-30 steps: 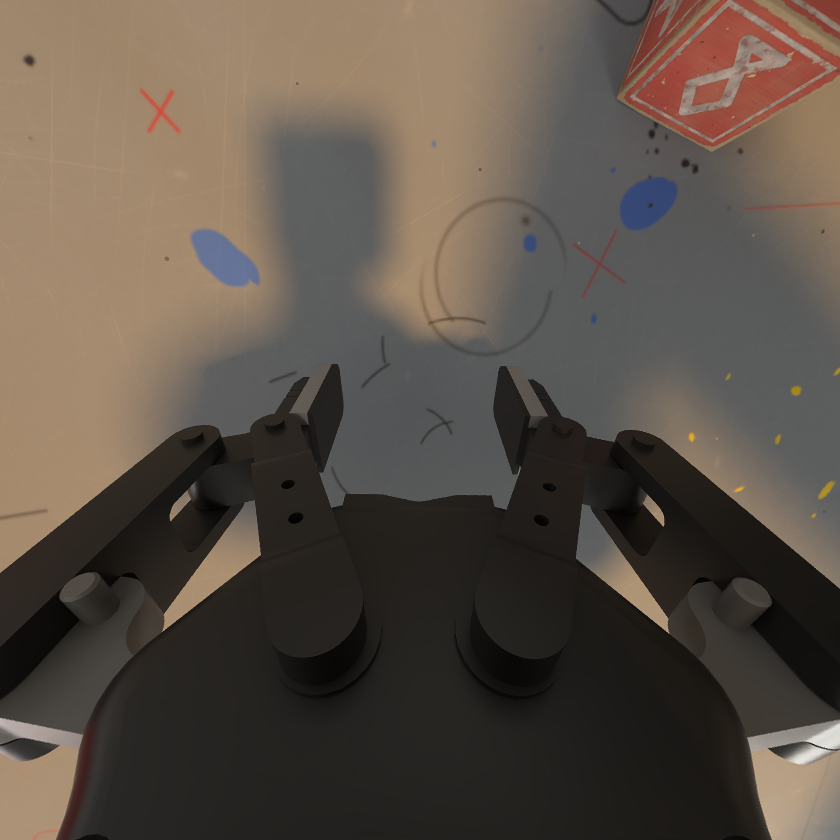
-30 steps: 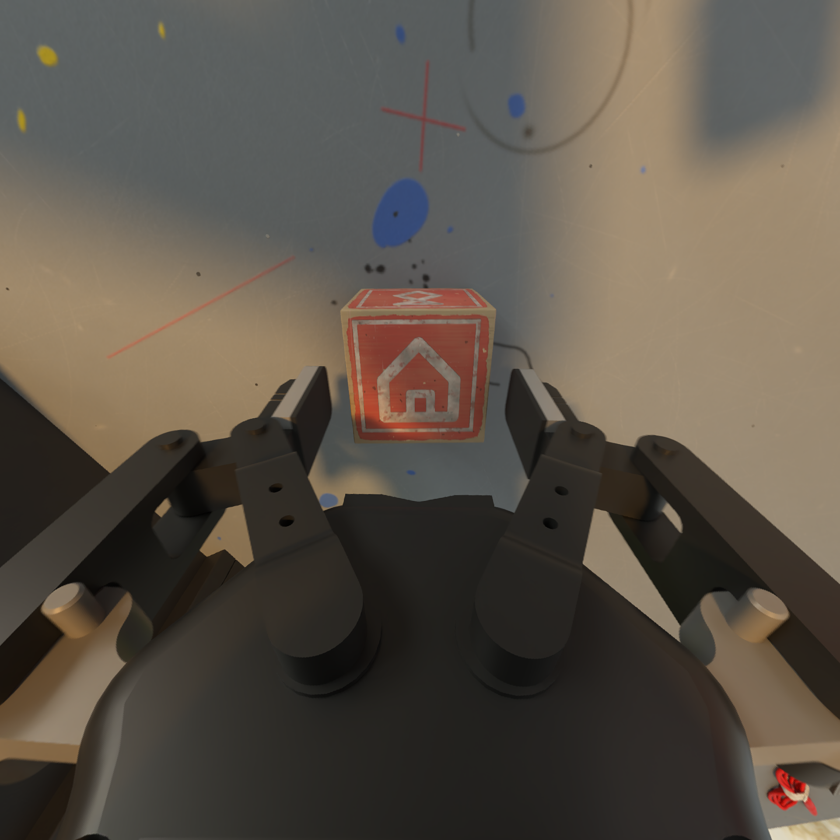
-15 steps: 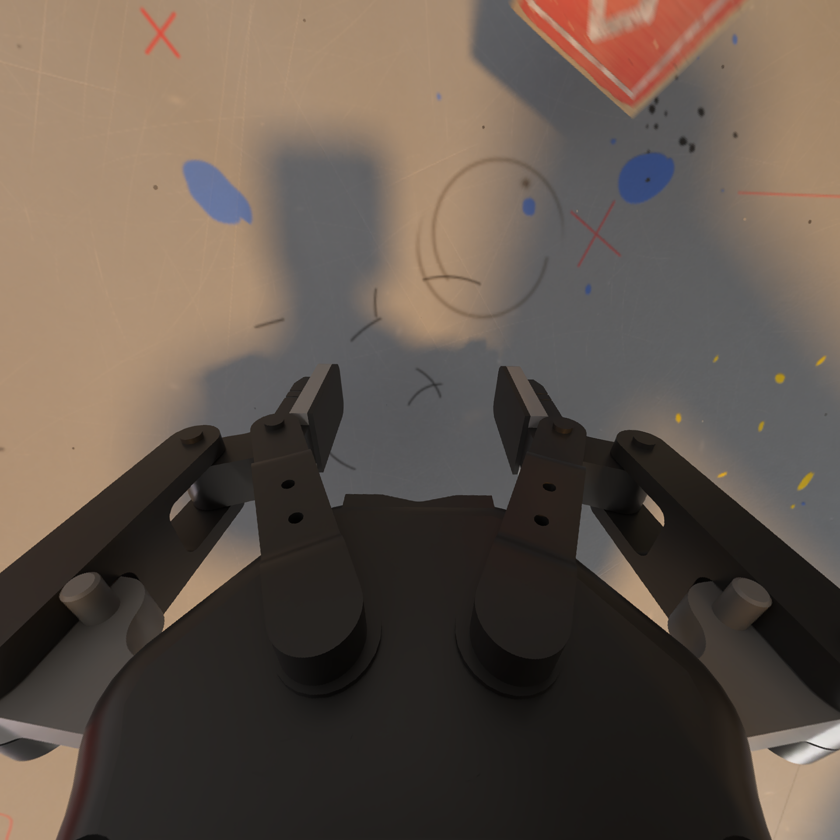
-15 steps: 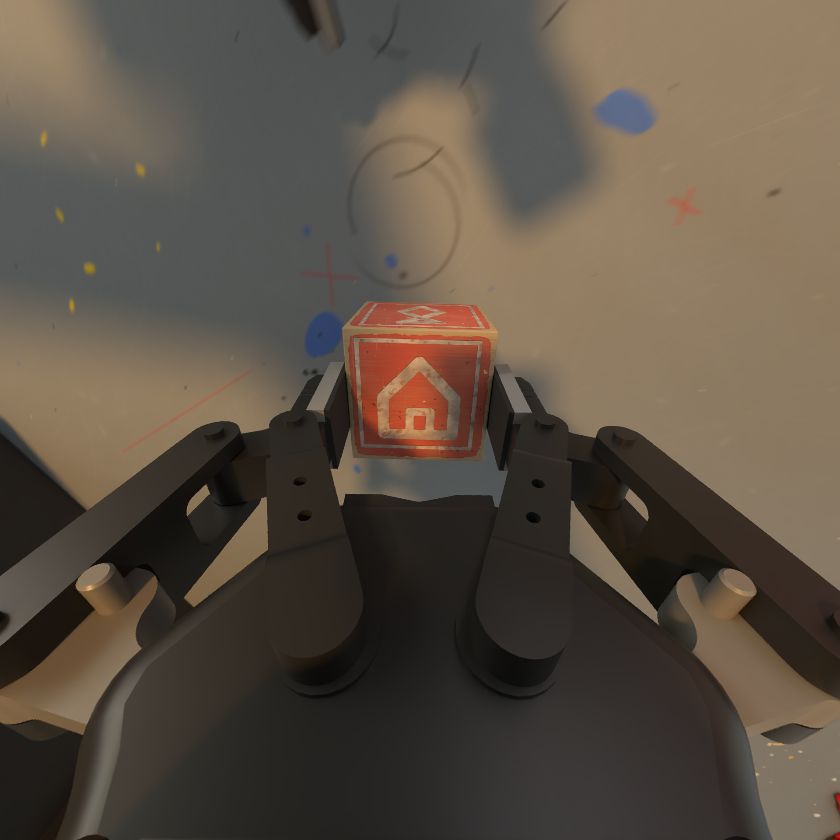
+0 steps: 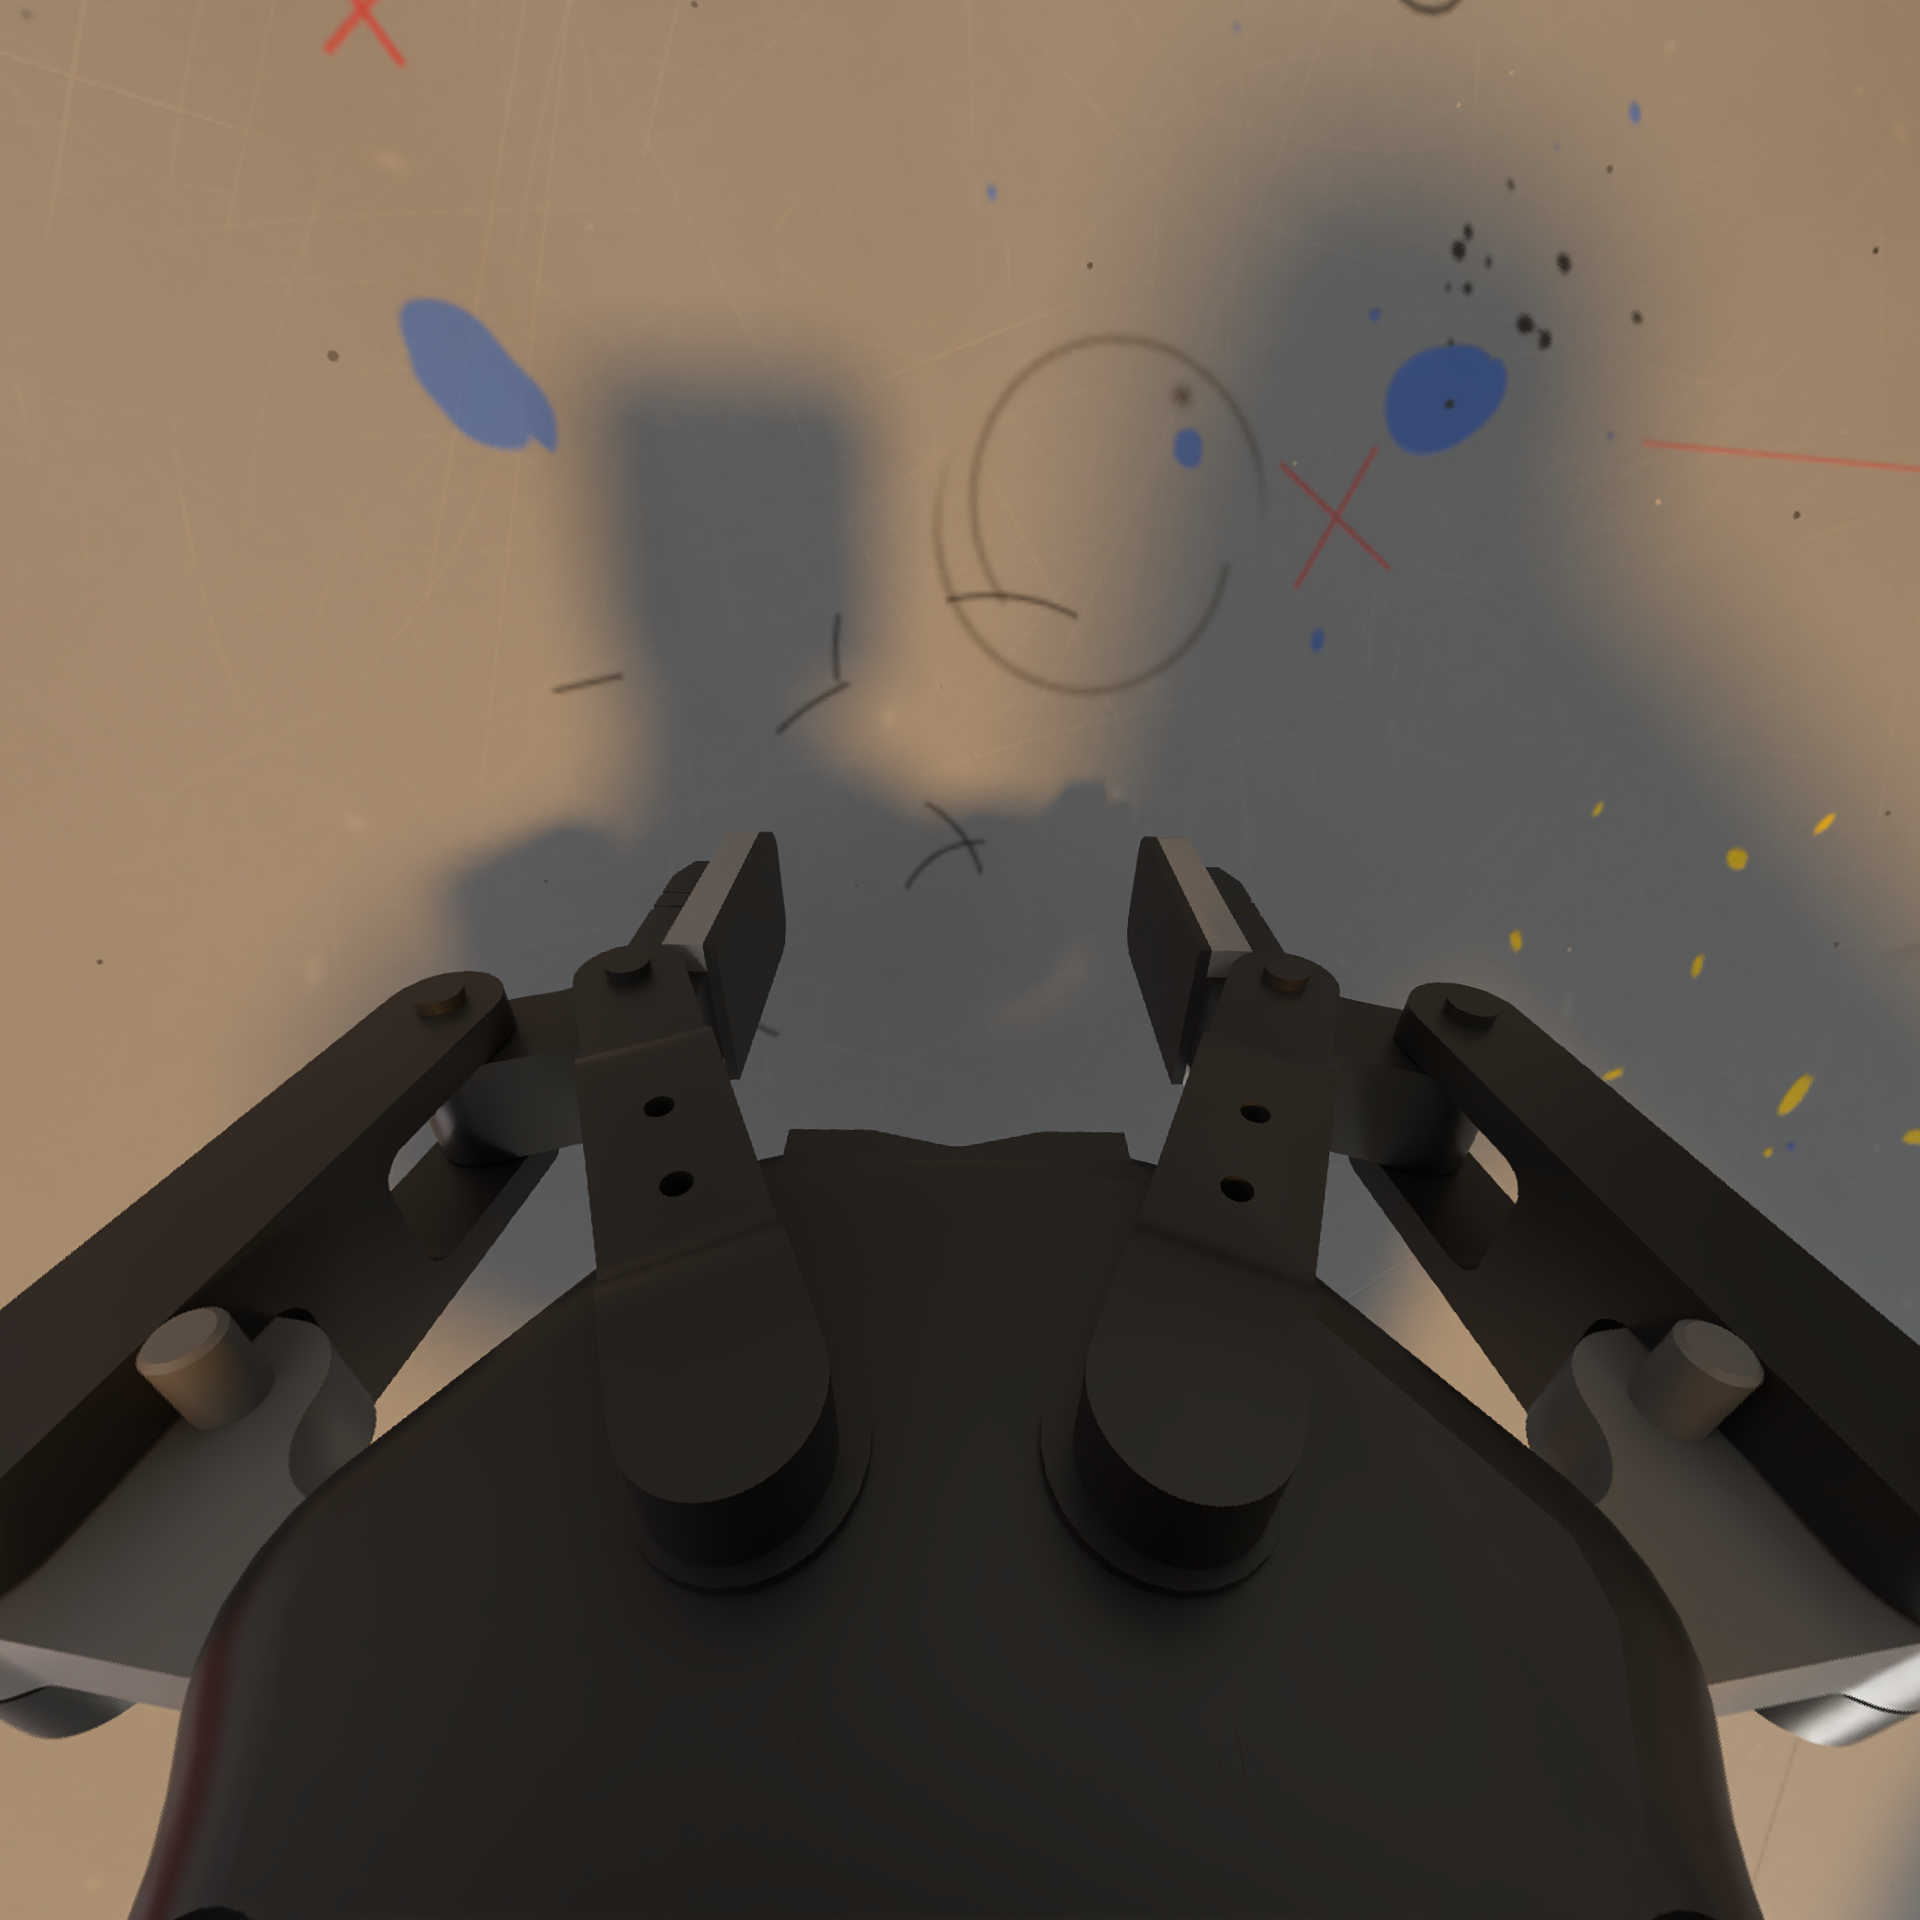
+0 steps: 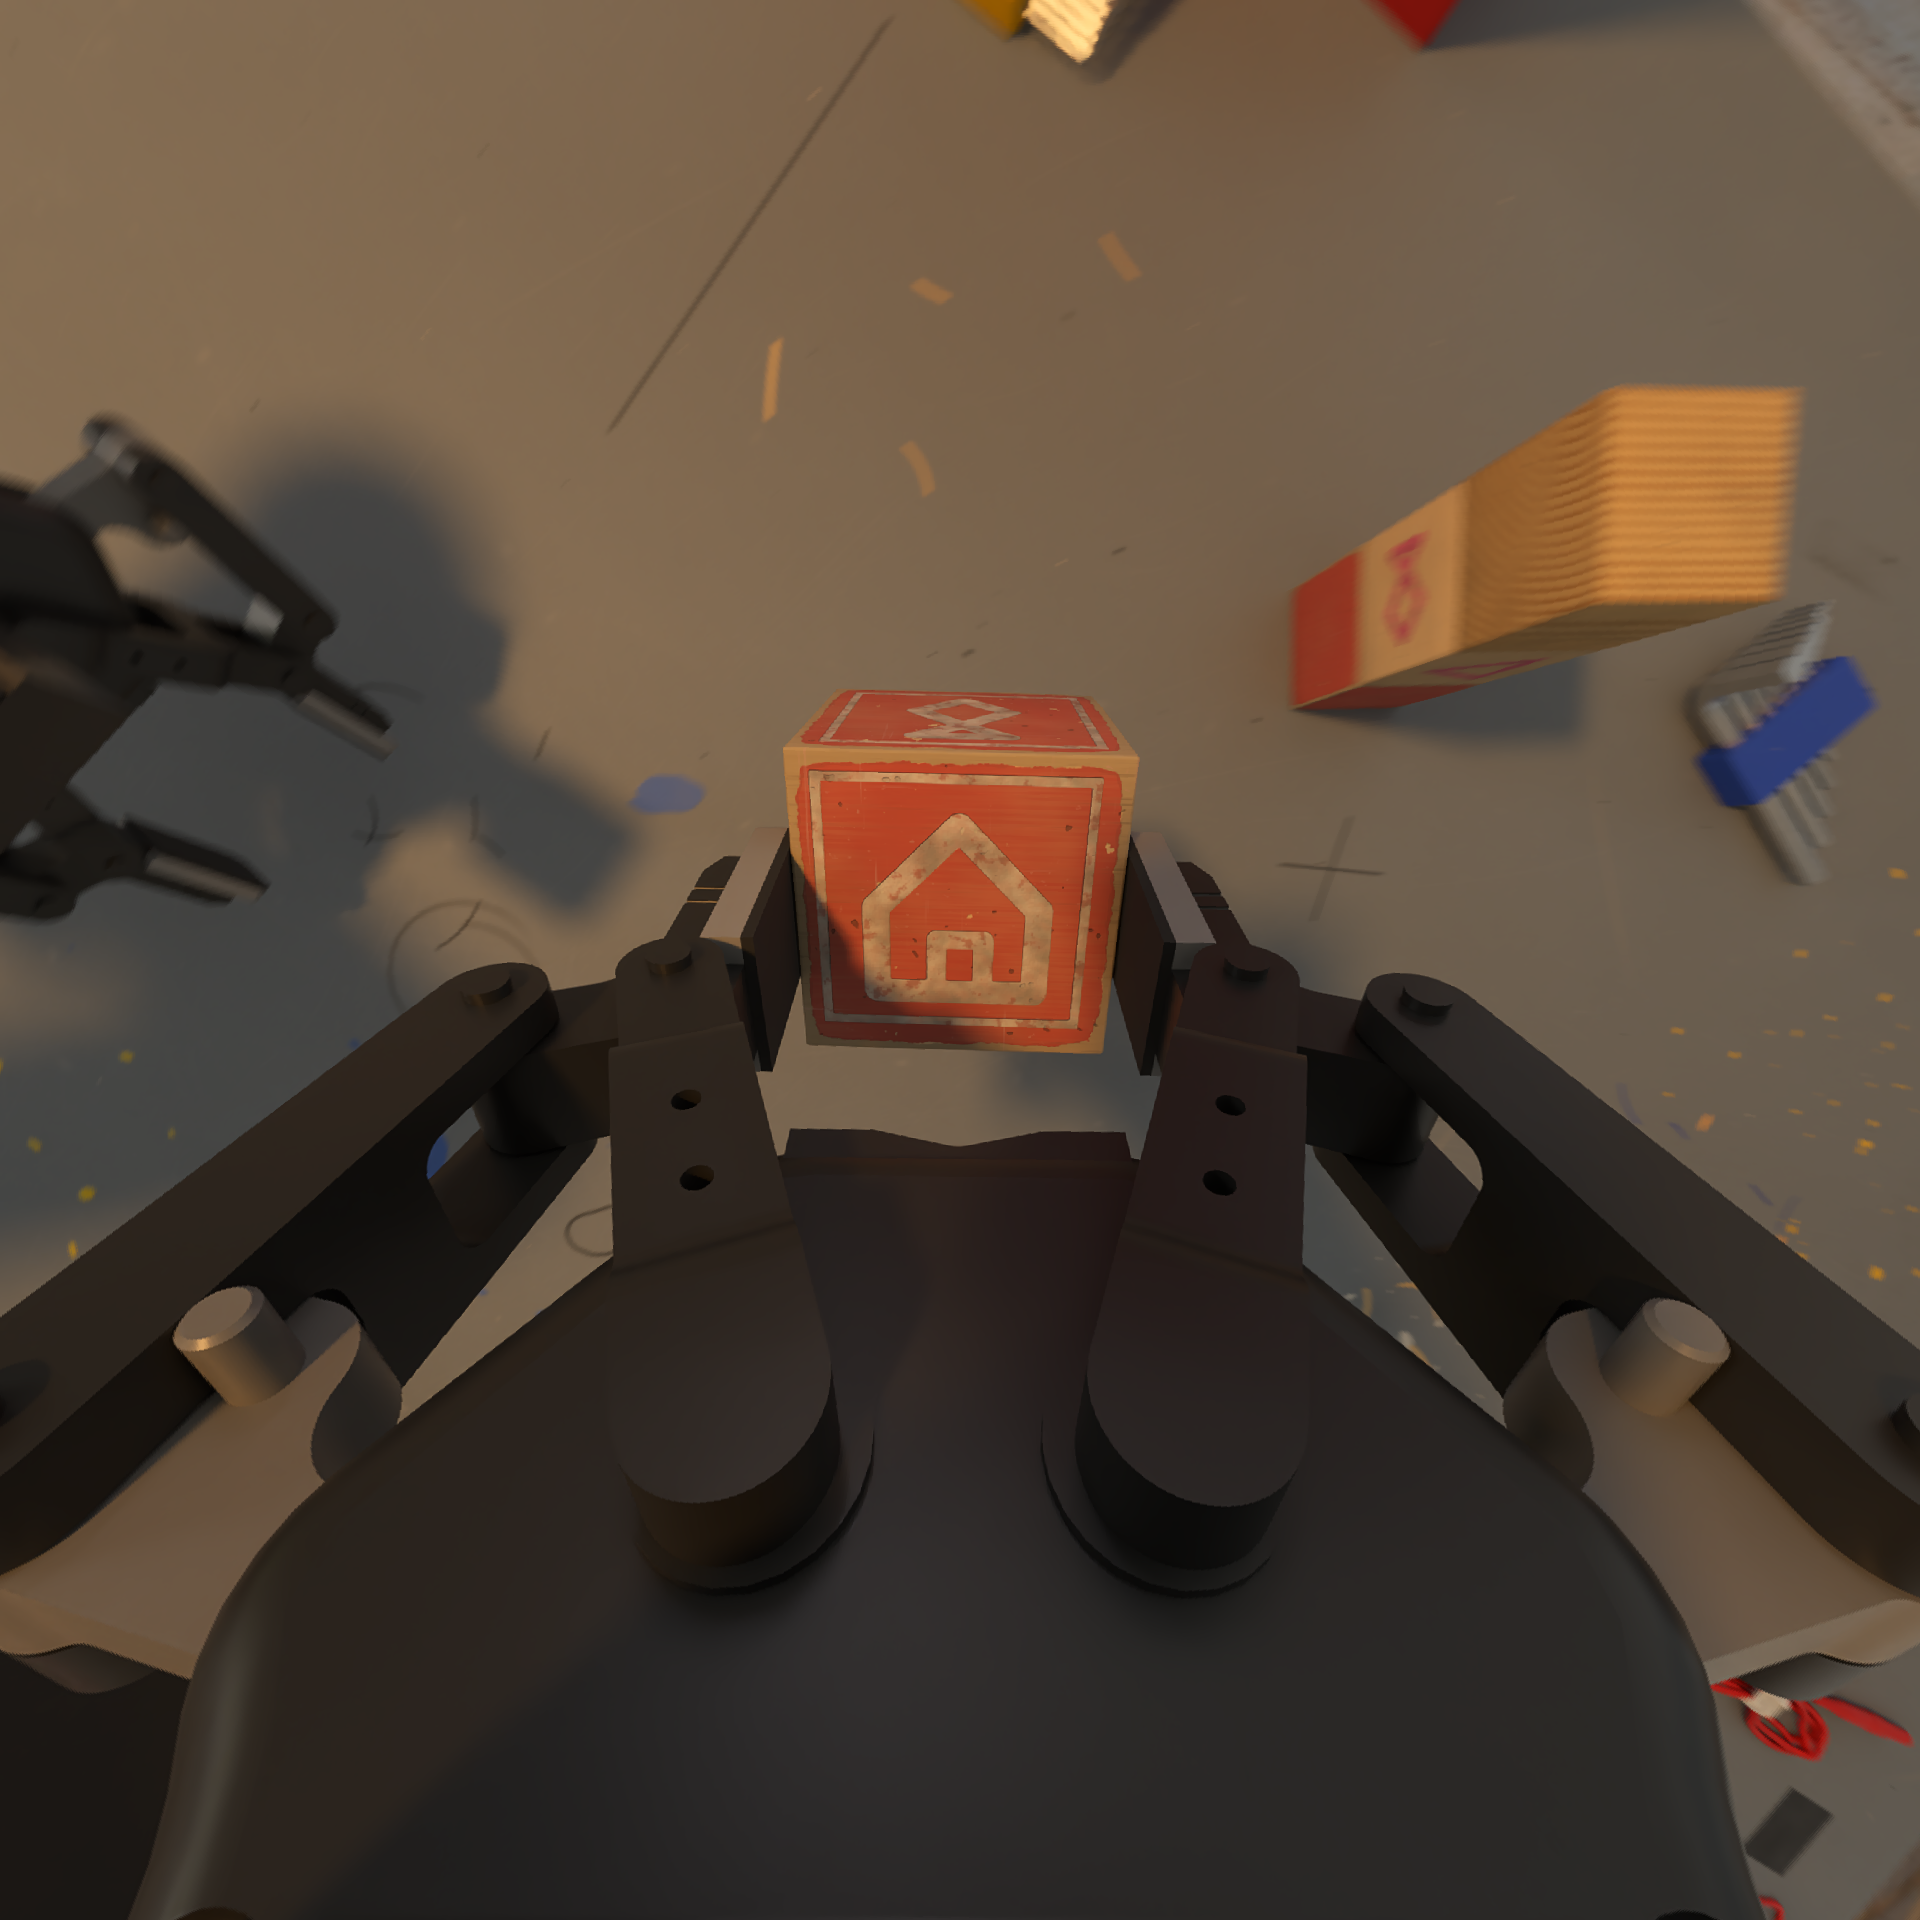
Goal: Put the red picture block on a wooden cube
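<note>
In the right wrist view my right gripper (image 6: pixel 958 914) is shut on the red picture block (image 6: pixel 956 894), a wooden cube with red faces and a white house picture, held above the table. A wooden cube with striped grain (image 6: pixel 1631 509) stands at the right in a stack, on top of a pale block (image 6: pixel 1418 587) and a red block (image 6: pixel 1325 623). My left gripper (image 5: pixel 956 935) is open and empty over the bare tan table (image 5: pixel 260 675); it also shows at the left edge of the right wrist view (image 6: pixel 208 790).
A blue and grey ridged object (image 6: pixel 1782 743) lies right of the block stack. More blocks (image 6: pixel 1081 21) sit at the far top edge. Something red (image 6: pixel 1787 1730) lies at the lower right. Paint spots and pen marks cover the table.
My right gripper closed on the red picture block, lifted it and swung toward the block stack. The block left the left wrist view. The left gripper stayed open.
</note>
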You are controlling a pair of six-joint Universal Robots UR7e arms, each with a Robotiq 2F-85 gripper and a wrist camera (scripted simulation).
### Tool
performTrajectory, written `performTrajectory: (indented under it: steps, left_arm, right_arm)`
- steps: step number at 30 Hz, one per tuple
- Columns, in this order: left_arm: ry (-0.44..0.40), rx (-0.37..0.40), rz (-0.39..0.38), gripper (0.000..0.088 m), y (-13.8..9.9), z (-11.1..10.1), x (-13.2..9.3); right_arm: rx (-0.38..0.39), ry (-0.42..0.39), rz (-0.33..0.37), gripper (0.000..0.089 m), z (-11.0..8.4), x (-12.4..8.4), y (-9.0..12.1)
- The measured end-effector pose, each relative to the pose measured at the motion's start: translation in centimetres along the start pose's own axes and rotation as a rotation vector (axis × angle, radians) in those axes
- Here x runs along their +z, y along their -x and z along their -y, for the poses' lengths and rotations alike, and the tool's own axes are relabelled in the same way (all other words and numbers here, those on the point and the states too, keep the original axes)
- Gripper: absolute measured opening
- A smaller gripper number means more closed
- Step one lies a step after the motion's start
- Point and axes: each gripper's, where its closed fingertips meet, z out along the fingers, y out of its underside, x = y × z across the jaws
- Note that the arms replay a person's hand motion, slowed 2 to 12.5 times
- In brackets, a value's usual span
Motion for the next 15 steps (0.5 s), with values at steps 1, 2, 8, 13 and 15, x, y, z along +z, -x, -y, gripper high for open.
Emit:
performTrajectory:
  steps: [1,2,8,13,15]
  left_arm:
    - [-0.002,0.001,0.0,0.0596,0.0,0.0,0.0]
    - [-0.003,0.002,-0.001,0.0596,0.0,0.0,0.0]
    - [-0.012,0.004,-0.006,0.0596,0.0,0.0,0.0]
    - [-0.016,0.005,-0.012,0.0596,0.0,0.1,0.0]
    - [-0.017,0.006,-0.013,0.0596,0.0,0.1,0.0]
  right_arm:
    - [0.015,-0.002,-0.014,0.0514,0.8,-0.4,-1.3]
    - [0.026,-0.004,-0.028,0.0514,1.6,-0.7,-2.7]
    - [0.04,0.017,-0.096,0.0514,5.3,-1.6,-10.1]
    - [0.041,0.067,-0.092,0.0514,7.2,-0.6,-14.5]
    - [0.045,0.099,-0.069,0.0514,7.6,0.1,-15.5]
